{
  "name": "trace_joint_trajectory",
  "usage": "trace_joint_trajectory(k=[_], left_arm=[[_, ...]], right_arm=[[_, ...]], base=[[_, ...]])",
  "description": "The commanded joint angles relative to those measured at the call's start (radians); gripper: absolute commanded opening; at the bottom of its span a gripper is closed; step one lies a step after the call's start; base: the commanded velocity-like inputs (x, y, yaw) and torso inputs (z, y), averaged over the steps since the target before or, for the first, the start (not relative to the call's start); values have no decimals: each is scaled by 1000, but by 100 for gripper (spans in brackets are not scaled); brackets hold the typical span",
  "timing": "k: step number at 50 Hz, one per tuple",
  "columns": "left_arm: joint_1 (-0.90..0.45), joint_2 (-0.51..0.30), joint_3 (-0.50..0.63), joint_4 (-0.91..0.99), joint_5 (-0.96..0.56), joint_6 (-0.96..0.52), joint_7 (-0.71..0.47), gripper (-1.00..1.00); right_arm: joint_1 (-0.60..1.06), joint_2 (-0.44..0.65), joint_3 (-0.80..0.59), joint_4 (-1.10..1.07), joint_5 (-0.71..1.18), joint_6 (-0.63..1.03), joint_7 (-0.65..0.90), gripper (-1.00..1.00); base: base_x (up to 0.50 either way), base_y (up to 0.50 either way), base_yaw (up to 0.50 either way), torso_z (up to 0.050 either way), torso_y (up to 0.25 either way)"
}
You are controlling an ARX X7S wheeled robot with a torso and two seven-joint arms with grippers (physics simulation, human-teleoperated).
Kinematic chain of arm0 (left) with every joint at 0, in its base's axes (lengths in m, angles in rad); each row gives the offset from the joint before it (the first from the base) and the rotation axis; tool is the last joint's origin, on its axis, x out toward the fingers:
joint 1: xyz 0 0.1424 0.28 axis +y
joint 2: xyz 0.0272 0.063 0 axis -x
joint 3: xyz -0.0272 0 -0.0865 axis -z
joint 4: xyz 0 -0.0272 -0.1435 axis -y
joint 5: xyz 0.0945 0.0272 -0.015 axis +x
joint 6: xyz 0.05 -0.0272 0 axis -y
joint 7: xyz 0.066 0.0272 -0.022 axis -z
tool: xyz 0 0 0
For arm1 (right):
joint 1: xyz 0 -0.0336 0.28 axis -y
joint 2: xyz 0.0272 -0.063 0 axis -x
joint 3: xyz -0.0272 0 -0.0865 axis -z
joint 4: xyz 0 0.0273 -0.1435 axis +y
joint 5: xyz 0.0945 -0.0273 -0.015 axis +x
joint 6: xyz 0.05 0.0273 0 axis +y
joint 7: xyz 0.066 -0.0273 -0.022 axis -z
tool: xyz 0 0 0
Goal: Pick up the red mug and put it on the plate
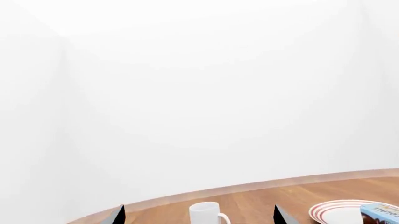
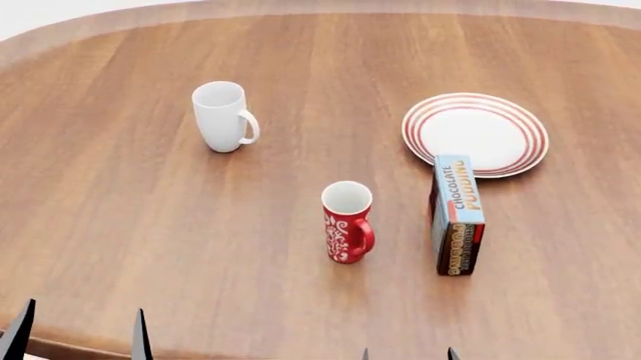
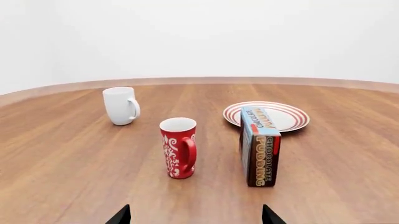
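Down at the near edge of the table (image 2: 150,247), both arms were only just in shot. The left gripper (image 2: 80,334) showed two dark fingertips (image 2: 20,330) poking up at the bottom left of the head view, standing apart with nothing between them. The right gripper (image 2: 409,354) was barely there in that view, just two tiny tips at the bottom edge, but the right wrist view settled it: its two tips sat wide apart, nothing held, wood showing between.

Next out, the red mug (image 2: 347,222) stood upright on the bare wood, roughly mid-table, white swirls on its side, white inside, handle turned toward the right and slightly toward the robot. No gripper touched it; the right one was the nearer, well short of it.

Just to the mug's right, apart from it, a chocolate pudding box (image 2: 455,214) stood on its long edge, running away from the robot. Its far end reached the plate (image 2: 506,112) and overlapped the rim in the head view; whether it truly touched, I could not tell.

The plate lay flat beyond, red rings round its rim, its centre bare.

Farther back on the left, well apart from everything, a plain white mug (image 2: 221,115) stood upright, handle to the right.
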Motion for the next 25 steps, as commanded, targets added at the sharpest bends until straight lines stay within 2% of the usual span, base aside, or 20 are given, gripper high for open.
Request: trace_joint_trajectory(k=[1,10,25], left_arm=[[-1,-4,6,0,0,0,-7,100],[-2,-7,11,0,-2,0,-10,100],[-3,-12,18,0,-3,-1,-18,100]], right_arm=[[3,5,-7,3,3,2,4,100],[4,10,-10,1,10,-1,4,100],[3,15,-17,-1,15,-1,11,100]], base=[[0,0,0,0,0],[56,0,0,0,0],[168,0,0,0,0]])
